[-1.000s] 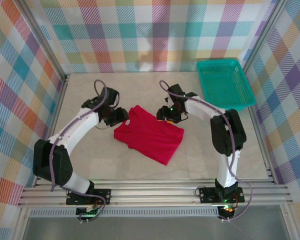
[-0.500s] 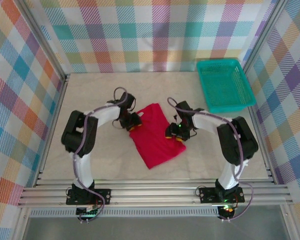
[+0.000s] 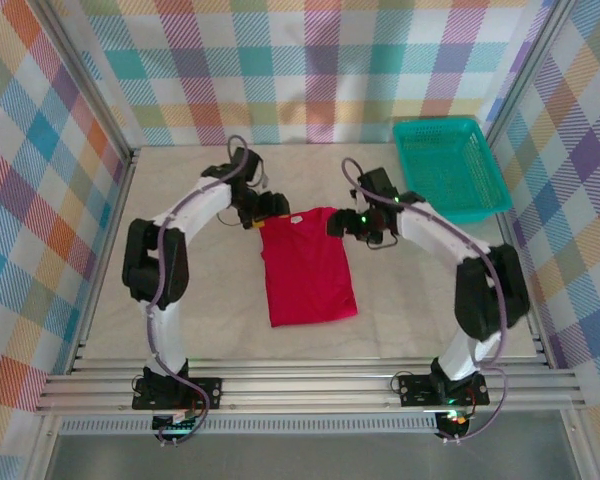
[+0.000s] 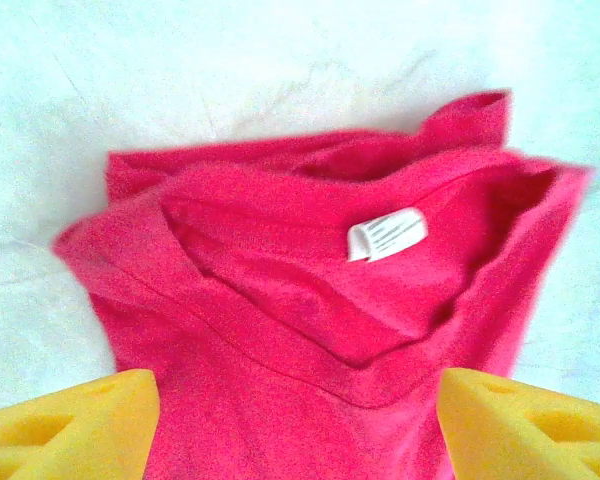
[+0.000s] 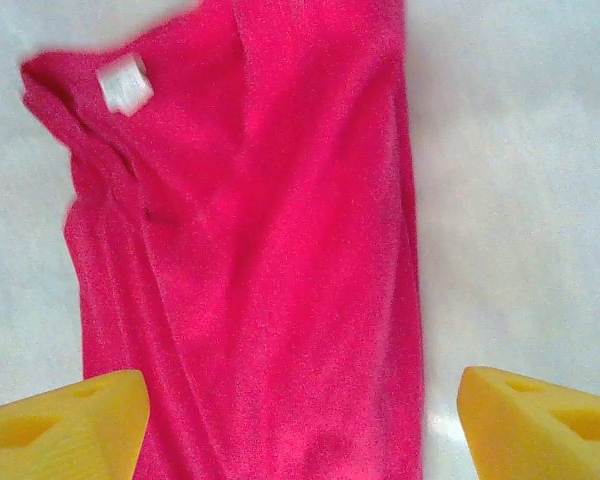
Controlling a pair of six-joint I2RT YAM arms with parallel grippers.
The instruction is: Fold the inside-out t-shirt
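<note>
The shirt (image 3: pixel 308 265) lies folded into a long strip on the desk (image 3: pixel 180 300). Its collar (image 4: pixel 270 300) sits between the left end effector (image 3: pixel 264 208) and the right end effector (image 3: pixel 344 222), and its long axis runs from there toward the desk's near edge. The white neck tag (image 4: pixel 386 235) bears faint print, too blurred to read. Both end effectors are released, their yellow pads (image 4: pixel 70 425) wide apart above the cloth.

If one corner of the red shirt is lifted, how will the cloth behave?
Likely floppy: the shirt lies flat on the table, with soft wrinkles and loose folds around the tag. Held by one corner, it would probably droop and come unfolded. Pushed, it may bunch up rather than slide whole, since it already creases easily.
</note>
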